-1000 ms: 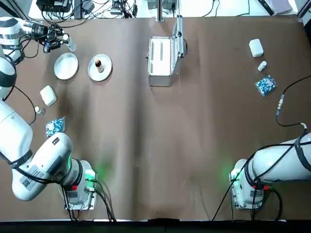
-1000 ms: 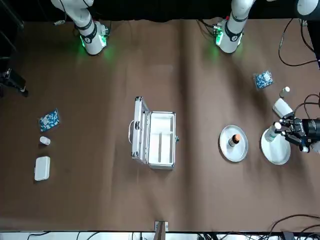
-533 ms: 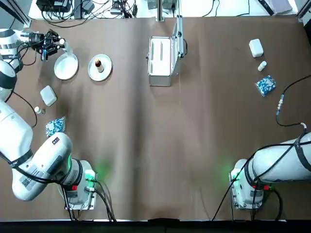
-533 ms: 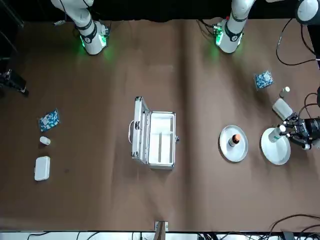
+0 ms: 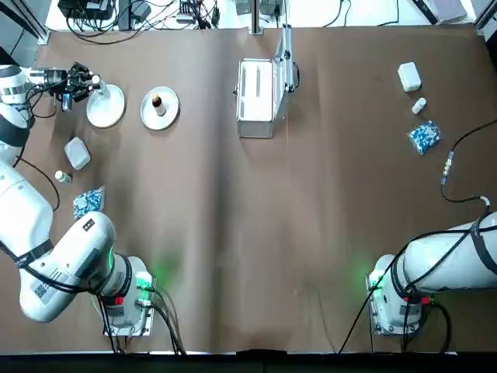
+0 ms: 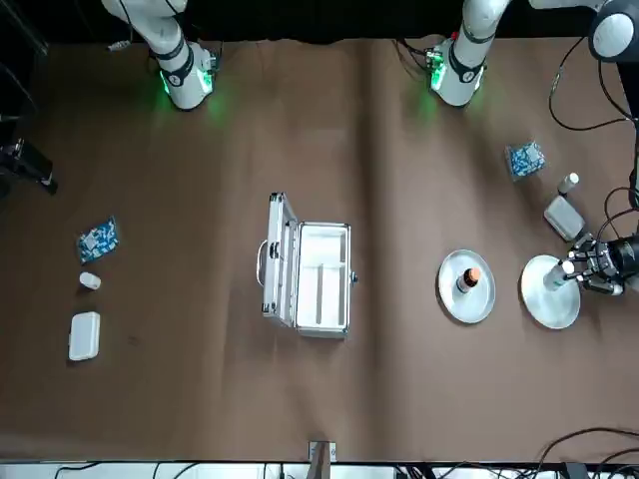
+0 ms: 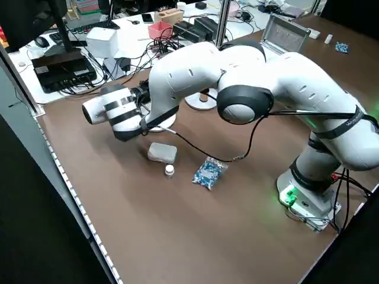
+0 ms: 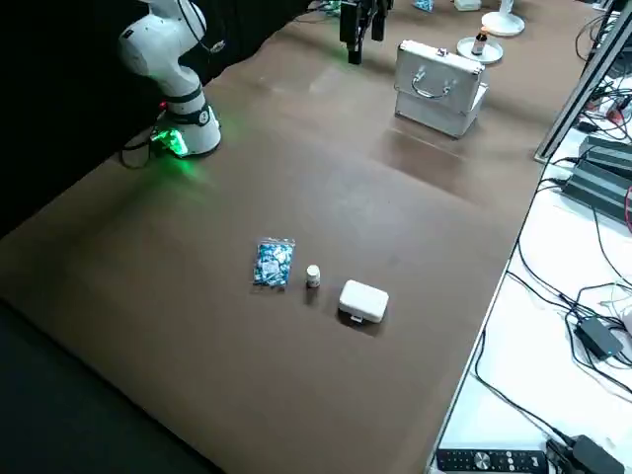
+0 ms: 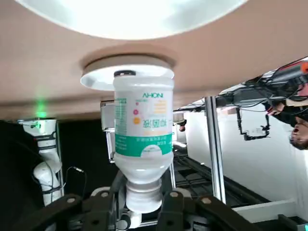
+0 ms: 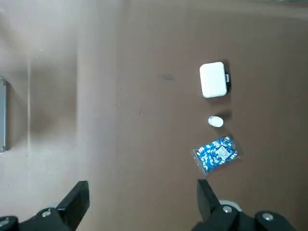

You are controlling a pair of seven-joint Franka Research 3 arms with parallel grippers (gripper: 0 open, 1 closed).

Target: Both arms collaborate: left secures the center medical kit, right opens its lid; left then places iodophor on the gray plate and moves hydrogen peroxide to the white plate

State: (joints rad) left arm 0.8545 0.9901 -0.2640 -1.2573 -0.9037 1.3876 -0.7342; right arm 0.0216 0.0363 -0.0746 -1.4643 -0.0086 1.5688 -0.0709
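We read "AHON" on the hydrogen peroxide [image 9: 143, 129], held at its neck by the left gripper [image 9: 144, 211] jaws, above the white plate [image 9: 127, 77]; right gripper [image 10: 139, 202] jaws wide.

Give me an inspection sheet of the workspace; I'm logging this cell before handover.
Surface: brown table, no spills seen.
Job's things: medical kit open, lid upright; iodophor stands on the gray plate; hydrogen peroxide at the white plate.
Clutter: on each side of the table, a white box, a small bottle and a blue packet.
End effectors: left end effector grips the hydrogen peroxide by its cap end; right end effector open, high above the table.
Cables: a loose cable on the right edge.
Surroundings: electronics and cables beyond the far edge.
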